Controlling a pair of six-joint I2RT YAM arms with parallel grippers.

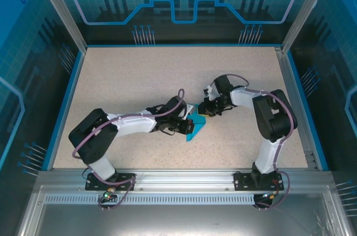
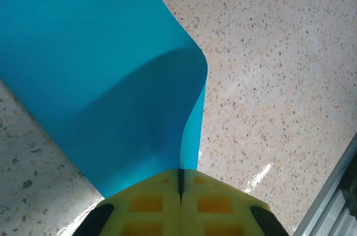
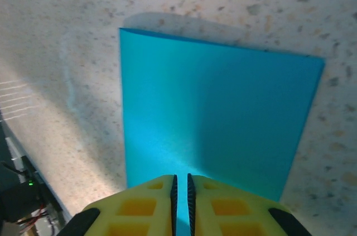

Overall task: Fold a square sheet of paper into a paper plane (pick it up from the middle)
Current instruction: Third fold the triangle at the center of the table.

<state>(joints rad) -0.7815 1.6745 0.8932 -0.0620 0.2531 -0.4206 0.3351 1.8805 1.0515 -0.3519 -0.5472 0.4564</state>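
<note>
Speckled beige table [image 1: 139,80], cyan sheet [image 1: 196,129], blue-panelled walls [image 1: 184,1]

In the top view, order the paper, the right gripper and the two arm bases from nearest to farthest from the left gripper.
1. Paper, pinched in the left gripper, just to its right.
2. Right gripper, up and to the right, fingers slightly apart over the paper.
3. Left base and right base, at the table's near edge: too close to call.

The top external camera is looking down from above the near edge, taking in the whole surface [image 1: 139,80]. The wrist cameras are sitting very close, sighting along the left gripper [image 2: 179,173] and the right gripper [image 3: 181,179], both viewing the square sheet of paper [image 2: 83,68] mid-surface.
</note>
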